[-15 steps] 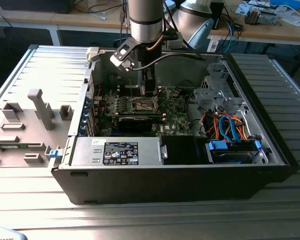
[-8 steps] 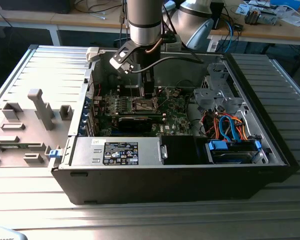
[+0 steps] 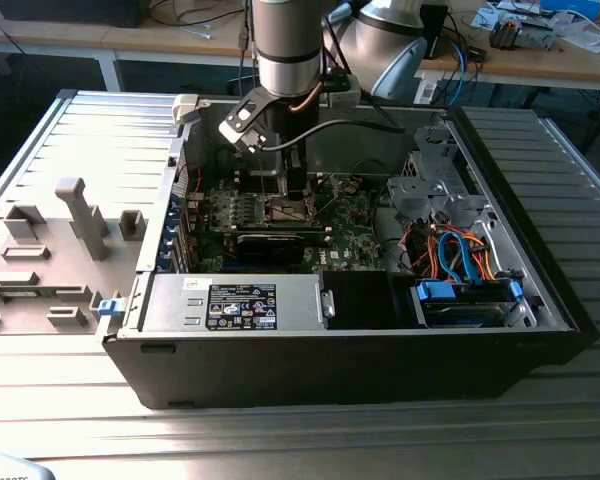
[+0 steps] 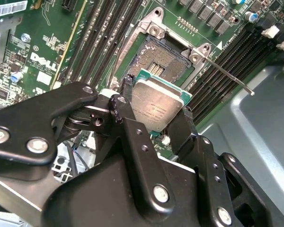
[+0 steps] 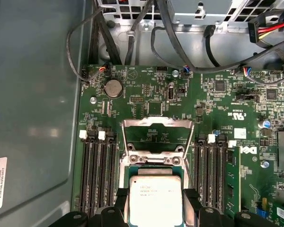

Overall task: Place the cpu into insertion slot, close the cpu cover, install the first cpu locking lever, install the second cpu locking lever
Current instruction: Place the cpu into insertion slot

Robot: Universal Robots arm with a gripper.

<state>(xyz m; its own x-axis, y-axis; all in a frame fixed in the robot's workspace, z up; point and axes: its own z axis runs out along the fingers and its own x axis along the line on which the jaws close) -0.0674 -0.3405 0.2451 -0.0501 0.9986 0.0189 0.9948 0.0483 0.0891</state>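
One step is in hand, the first: the gripper [image 4: 155, 112] clenches the cpu [image 4: 157, 105] by its edges, poised close over the insertion slot [image 4: 163, 56], whose cpu cover [image 5: 157, 122] stands open. Seating it likely calls for squaring it with the slot, then a straight descent.

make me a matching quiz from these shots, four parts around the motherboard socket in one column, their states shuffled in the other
Things
1. cpu
2. insertion slot
3. cpu cover
4. coin cell battery

States
A. swung up, standing open
B. round and silvery, set in the green motherboard apart from the socket
C. clamped in the end effector
D. bare dark recess, nothing seated in it

Pairs: 1-C, 2-D, 3-A, 4-B
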